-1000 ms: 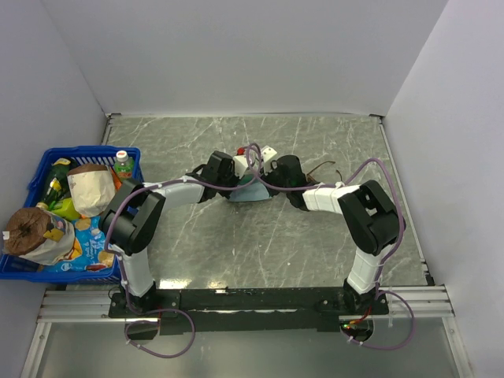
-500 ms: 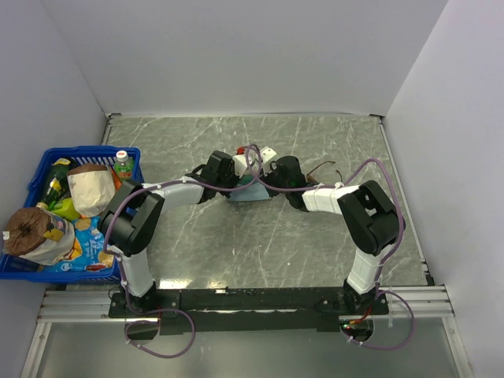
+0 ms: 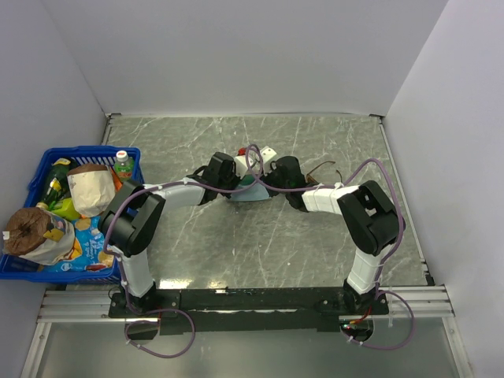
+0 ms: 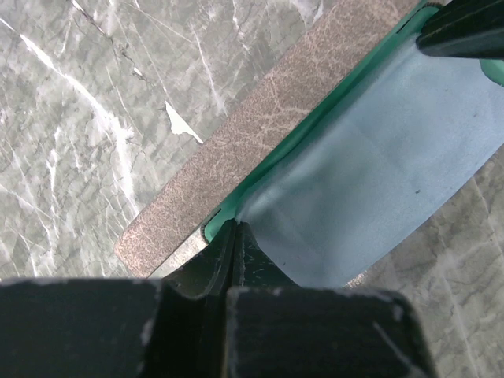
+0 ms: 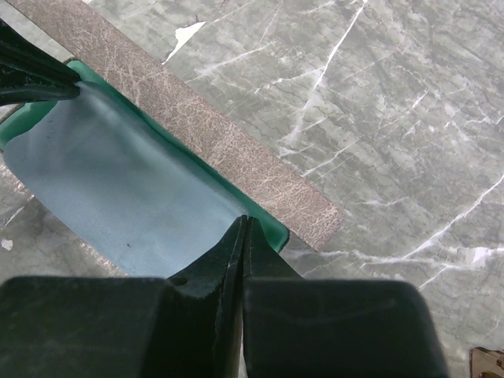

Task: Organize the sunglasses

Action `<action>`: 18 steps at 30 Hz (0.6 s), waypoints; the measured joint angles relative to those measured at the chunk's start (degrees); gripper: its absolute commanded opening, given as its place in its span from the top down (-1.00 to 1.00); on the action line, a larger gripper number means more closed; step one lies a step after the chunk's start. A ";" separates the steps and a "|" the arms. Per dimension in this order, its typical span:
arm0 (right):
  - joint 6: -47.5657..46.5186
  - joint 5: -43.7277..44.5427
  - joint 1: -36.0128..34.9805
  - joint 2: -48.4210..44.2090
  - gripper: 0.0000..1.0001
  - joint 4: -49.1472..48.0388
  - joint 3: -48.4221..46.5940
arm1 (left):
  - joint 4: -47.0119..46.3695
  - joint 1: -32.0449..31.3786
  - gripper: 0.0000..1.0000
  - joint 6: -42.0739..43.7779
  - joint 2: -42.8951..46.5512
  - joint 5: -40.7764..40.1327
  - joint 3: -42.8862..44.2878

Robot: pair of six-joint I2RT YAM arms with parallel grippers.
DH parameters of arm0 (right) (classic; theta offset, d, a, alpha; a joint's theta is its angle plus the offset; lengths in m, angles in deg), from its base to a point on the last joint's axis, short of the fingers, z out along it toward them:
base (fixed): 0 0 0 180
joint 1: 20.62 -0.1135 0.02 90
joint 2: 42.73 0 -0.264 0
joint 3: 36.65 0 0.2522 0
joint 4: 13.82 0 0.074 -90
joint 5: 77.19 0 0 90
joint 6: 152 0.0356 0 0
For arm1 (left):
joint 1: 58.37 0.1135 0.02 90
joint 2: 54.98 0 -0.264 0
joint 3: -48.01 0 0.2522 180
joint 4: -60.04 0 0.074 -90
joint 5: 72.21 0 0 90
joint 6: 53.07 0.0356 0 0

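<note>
Both arms meet mid-worktop, a little toward the far edge. The left gripper [image 4: 234,227] is pinched tight on one corner of the light blue cloth [image 4: 378,173]. The right gripper [image 5: 244,224] is clamped on the opposite corner, stretching it over the teal lining of the open glasses case [image 4: 260,142]. Over the last second almost nothing has shifted; the cloth is still held in place. The sunglasses [image 3: 325,168] lie untouched on the marble just beyond the right gripper, toward the right edge. I'd say packing them is yet to come.
</note>
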State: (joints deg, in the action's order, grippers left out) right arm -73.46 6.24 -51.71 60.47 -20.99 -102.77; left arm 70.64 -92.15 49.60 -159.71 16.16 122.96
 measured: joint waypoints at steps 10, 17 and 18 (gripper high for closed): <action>0.04 1.46 -0.33 0.00 1.00 -0.68 0.22 | -0.50 -0.09 0.98 0.13 0.02 -0.96 -0.11; 0.04 1.84 -0.44 0.00 1.00 -0.94 0.33 | -0.48 -0.17 0.98 0.13 0.02 -1.27 -0.13; 0.04 1.86 -0.44 0.00 1.00 -0.96 0.33 | -0.50 -0.17 0.98 0.13 0.02 -1.27 -0.13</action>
State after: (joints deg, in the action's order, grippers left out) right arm -73.42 8.10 -52.15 60.47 -21.95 -102.44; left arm 70.14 -92.32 49.73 -159.69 14.90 122.83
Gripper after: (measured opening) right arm 0.007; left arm 0.019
